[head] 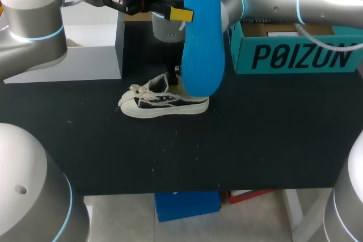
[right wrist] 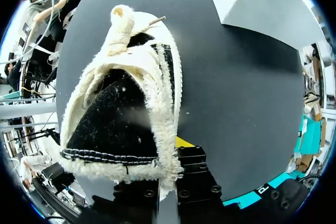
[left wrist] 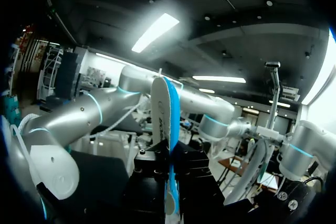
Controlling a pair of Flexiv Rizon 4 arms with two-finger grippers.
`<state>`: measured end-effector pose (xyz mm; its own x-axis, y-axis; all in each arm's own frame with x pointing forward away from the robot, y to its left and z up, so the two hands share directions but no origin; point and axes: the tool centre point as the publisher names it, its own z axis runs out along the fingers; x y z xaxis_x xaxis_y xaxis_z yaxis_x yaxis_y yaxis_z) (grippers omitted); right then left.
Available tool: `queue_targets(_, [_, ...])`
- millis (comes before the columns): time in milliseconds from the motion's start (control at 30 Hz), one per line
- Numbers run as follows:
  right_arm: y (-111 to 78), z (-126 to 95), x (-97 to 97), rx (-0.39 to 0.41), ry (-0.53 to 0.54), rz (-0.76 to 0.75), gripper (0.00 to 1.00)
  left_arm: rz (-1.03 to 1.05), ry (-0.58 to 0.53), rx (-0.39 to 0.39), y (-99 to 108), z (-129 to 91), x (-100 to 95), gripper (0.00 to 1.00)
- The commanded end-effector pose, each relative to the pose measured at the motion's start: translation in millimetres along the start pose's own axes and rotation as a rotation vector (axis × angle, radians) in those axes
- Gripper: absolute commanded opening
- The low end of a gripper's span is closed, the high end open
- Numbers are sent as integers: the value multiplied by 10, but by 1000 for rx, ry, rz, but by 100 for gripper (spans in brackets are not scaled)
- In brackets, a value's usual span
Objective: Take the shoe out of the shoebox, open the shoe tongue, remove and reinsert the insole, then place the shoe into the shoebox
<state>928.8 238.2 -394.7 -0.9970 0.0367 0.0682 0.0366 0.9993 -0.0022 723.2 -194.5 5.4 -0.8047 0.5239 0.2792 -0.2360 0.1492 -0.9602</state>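
One insole (head: 203, 38) out, pinched by left gripper (head: 180, 13) above shoe (head: 161, 103); right gripper (head: 172, 76) at heel, hold unclear; reinsertion next, probably lowering it into the opening.

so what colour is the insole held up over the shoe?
Bright blue insole, clearest in the head view; the left wrist view only shows it edge-on.

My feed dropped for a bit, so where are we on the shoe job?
Done: the shoe is out of the shoebox, standing on the black table, and the blue insole is out. In hand: the left gripper holds the insole aloft, while the right gripper is at the shoe's heel. Left: reinsert the insole, then put the shoe into the shoebox.
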Motion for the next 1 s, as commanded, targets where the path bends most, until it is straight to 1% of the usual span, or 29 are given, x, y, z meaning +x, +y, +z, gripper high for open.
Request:
queue_targets(33, [-223,-411,35,-5,-49,47,0,2,-3,1,14,10,3,0])
queue_targets(167, [-351,-654,30,2,-105,125,0,2,-3,1,14,10,3,0])
queue_targets(333, [-484,-825,14,36,-169,265,0,2,-3,1,14,10,3,0])
queue_targets(533, [-614,-903,-86,89,-224,510,0,2,-3,1,14,10,3,0])
queue_targets(700, [-667,-939,-88,149,-249,711,0,2,-3,1,14,10,3,0])
queue_targets(800, [-675,-986,-58,169,-250,840,0,2,-3,1,14,10,3,0])
queue_targets(1000, [-678,-1039,35,174,-273,1052,0,2,-3,1,14,10,3,0])
